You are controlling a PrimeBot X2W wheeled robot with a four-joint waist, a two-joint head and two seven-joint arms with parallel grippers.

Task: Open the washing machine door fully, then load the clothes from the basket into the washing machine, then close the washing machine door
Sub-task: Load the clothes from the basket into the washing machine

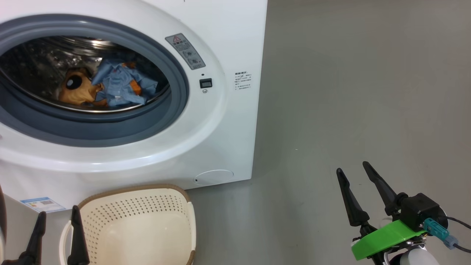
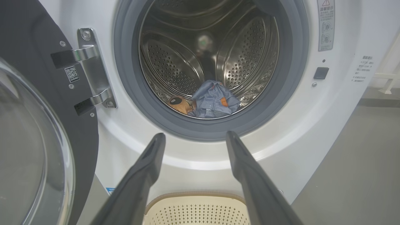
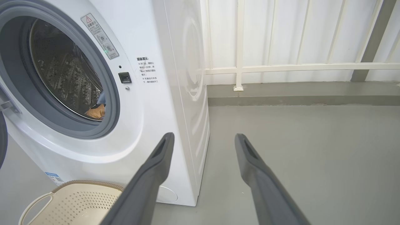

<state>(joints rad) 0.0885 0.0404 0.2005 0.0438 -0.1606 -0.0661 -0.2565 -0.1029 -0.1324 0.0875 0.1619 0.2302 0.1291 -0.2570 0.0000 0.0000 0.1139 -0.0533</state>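
Observation:
The washing machine (image 1: 228, 121) stands with its round opening uncovered. Its door (image 2: 31, 140) is swung wide to the left on a steel hinge (image 2: 93, 72), as the left wrist view shows. Light-blue clothes with orange-brown bear prints (image 1: 117, 82) lie at the bottom of the steel drum (image 2: 212, 101). On the floor below the opening sits the cream basket (image 1: 140, 209), nothing showing inside. My left gripper (image 1: 59, 213) is open beside the basket's left handle, fingers empty and pointing at the drum (image 2: 196, 135). My right gripper (image 1: 352, 167) is open over bare floor right of the machine (image 3: 204, 136).
Grey floor (image 1: 349, 92) spreads to the right of the machine. A white railing (image 3: 281, 67) and a low kerb close off the far side. The basket's brown rim (image 2: 193, 200) lies just under the left fingers, close to the machine's front.

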